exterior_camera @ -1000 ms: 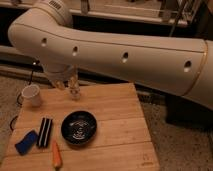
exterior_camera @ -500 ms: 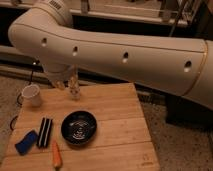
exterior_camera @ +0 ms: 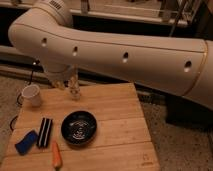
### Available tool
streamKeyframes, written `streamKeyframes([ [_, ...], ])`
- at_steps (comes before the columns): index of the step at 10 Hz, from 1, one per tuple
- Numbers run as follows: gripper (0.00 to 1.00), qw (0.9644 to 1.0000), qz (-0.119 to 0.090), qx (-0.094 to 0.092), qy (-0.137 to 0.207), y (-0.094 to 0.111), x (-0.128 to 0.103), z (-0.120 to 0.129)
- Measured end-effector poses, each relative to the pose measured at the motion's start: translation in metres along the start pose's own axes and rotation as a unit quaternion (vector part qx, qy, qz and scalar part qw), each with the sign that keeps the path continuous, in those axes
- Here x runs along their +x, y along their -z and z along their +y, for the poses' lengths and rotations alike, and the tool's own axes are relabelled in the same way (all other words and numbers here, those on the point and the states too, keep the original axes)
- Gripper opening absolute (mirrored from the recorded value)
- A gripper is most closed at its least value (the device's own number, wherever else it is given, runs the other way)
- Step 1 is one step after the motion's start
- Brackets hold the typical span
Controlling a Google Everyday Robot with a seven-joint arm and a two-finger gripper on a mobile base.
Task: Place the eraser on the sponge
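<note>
— Gripper [exterior_camera: 74, 91]: where is it seen, and in what state?
— It is seen high over the far left part of the wooden table [exterior_camera: 117, 107], under the white arm [exterior_camera: 125, 55]. Released or clenched cannot be told.
— And the eraser [exterior_camera: 45, 131]?
— It is laid flat near the table's left edge, just beside the blue sponge [exterior_camera: 26, 142], not on it. A black bowl [exterior_camera: 79, 129] is set to its right.

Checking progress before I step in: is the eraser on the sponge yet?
Off. The eraser lies on the table beside the sponge; the gripper hangs apart near the table's back edge.
</note>
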Motion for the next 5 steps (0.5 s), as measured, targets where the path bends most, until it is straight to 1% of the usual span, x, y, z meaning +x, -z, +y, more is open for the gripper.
streamKeyframes([
  [3,0.38,1.0,0.001,0.002,0.001,-0.001,0.0,0.0],
  [4,0.38,0.9999,0.01,-0.001,0.003,-0.012,-0.001,0.009],
  [5,0.38,0.9996,0.026,-0.01,0.005,-0.03,0.001,0.021],
])
